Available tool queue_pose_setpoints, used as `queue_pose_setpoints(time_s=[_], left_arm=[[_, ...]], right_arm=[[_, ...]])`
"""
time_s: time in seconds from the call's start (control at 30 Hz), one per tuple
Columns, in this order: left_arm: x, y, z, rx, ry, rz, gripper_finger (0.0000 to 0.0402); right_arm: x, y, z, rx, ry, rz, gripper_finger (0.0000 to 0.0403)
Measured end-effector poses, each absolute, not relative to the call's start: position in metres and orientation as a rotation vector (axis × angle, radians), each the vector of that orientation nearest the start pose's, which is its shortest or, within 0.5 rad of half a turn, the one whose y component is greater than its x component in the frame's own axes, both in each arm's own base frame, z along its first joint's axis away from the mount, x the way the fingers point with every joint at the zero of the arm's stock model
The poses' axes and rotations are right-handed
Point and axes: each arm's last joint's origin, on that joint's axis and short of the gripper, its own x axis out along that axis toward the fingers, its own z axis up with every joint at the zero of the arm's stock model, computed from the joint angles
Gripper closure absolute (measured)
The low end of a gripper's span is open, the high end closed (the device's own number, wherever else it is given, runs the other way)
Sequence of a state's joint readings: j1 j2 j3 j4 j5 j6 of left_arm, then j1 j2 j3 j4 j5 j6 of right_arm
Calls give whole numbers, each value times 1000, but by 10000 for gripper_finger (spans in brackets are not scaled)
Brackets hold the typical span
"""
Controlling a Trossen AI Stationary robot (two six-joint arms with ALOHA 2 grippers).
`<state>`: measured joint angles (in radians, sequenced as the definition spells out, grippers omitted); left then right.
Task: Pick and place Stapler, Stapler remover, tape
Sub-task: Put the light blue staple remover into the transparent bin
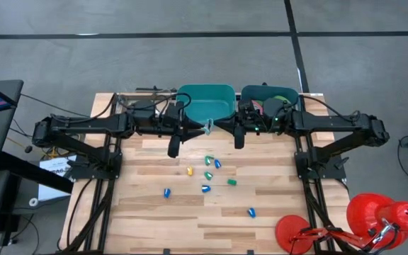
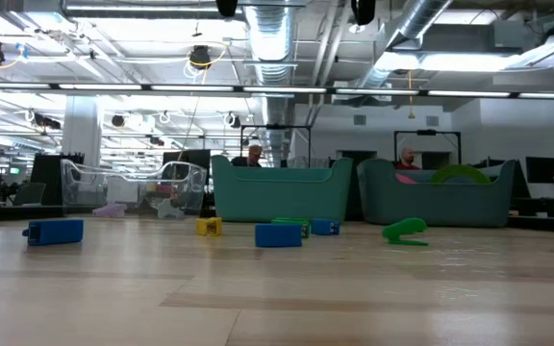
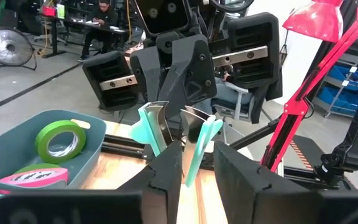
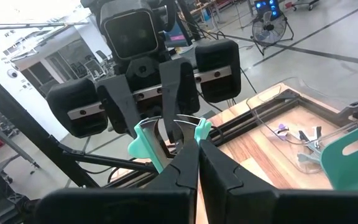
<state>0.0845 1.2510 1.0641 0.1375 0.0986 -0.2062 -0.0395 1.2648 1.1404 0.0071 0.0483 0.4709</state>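
Stapler remover [image 1: 208, 126], teal-handled, hangs mid-frame between both arms above the table for a handover: right gripper [image 1: 218, 123] clenches it, left gripper [image 1: 198, 127] closing around it.

No legible text or labels anywhere.

Two teal bins [image 1: 205, 103] [image 1: 261, 93] stand at the wooden table's [image 1: 154, 212] far edge, a red lamp [image 1: 374, 216] sits at its near right corner.
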Motion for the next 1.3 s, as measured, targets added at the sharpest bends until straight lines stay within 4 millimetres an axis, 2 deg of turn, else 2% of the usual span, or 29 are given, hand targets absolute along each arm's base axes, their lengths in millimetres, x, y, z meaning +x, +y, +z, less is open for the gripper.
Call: queue_pose_setpoints(time_s=[0.63, 0.97, 1.07, 1.3], left_arm=[[284, 21, 363, -211, 50, -12, 394], [284, 21, 363, -211, 50, -12, 399], [284, 21, 363, -211, 50, -11, 399], [284, 21, 363, -211, 53, -8, 399]], right_arm=[[287, -12, 373, 472, 101, -90, 403], [287, -12, 373, 477, 102, -88, 402], [287, -12, 373, 503, 101, -87, 385], [286, -11, 374, 516, 102, -69, 295]])
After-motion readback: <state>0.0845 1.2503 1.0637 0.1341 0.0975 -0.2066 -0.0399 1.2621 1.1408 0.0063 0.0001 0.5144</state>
